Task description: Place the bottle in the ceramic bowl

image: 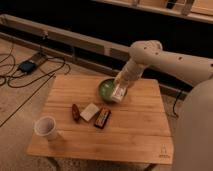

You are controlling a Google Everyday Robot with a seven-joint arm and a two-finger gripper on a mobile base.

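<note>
Gripper: the two-finger gripper (120, 85) hangs over the right rim of the bowl, at the end of a cream-coloured arm (165, 57) that reaches in from the right; the fingers are pinching the bottle near its upper end.
Bottle: the small white plastic bottle with a pale label (118, 93) is held tilted, its lower end over the right edge of the bowl; whether it touches the glaze cannot be told.
Bowl: the round shallow ceramic bowl with glossy green glaze (106, 89) sits toward the far edge of the table, slightly right of centre, partly hidden by the bottle.
Table: a rectangular light wooden table (135, 135) carries everything.
Middle of table: a small dark reddish-brown object (75, 113), a flat pale square packet (90, 111) and a dark snack bar wrapper with red print (103, 117) lie side by side in a row, near the bowl but apart from it.
Cup: a white paper cup (45, 127) stands upright at the near left corner, well apart from the bowl.
Floor: dark cables and a small power block (26, 65) lie to the left of the table.
</note>
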